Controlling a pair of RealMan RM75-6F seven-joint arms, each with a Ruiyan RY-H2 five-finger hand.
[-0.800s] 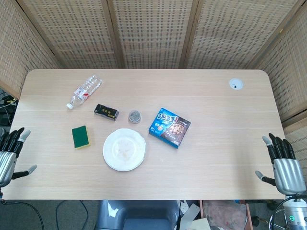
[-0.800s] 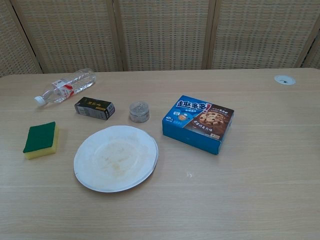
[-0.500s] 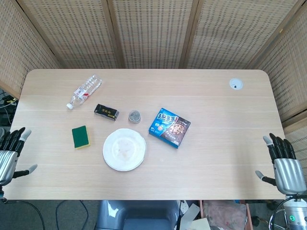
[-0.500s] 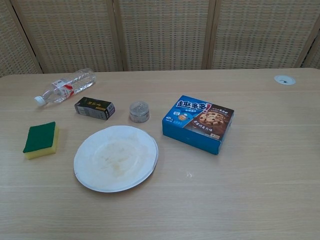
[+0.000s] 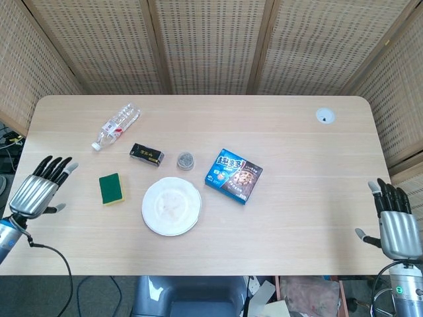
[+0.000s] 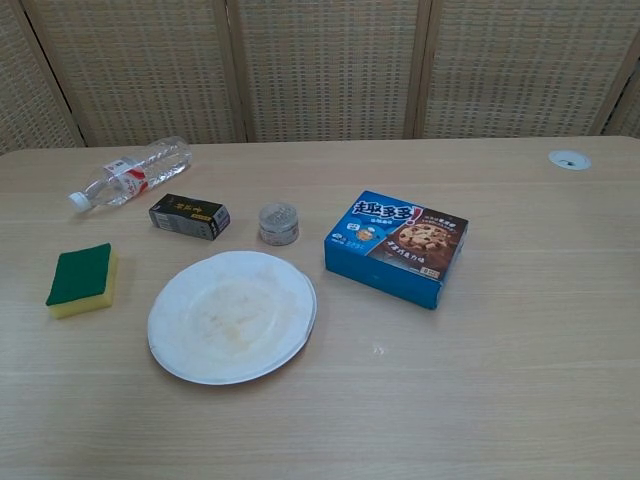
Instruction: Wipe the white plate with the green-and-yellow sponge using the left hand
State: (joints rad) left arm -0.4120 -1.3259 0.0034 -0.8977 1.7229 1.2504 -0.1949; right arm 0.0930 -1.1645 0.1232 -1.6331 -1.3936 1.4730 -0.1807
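Observation:
The white plate [image 5: 171, 205] [image 6: 232, 315], smeared with brownish marks, lies on the wooden table near its front edge. To its left lies the green-and-yellow sponge [image 5: 111, 188] [image 6: 81, 279], green side up. My left hand [image 5: 41, 189] hovers over the table's left edge, fingers spread and empty, a short way left of the sponge. At the table's right front corner my right hand [image 5: 395, 222] is also spread and holds nothing. Neither hand shows in the chest view.
A clear water bottle [image 5: 116, 125] lies at the back left. A small black box [image 5: 146, 154], a round tin [image 5: 186, 160] and a blue cookie box [image 5: 233, 175] sit behind and right of the plate. A grommet hole [image 5: 324, 116] is at the far right.
My left hand has come down and moved in over the table's left edge, toward the sponge. The right hand has shifted slightly lower. The objects have not moved.

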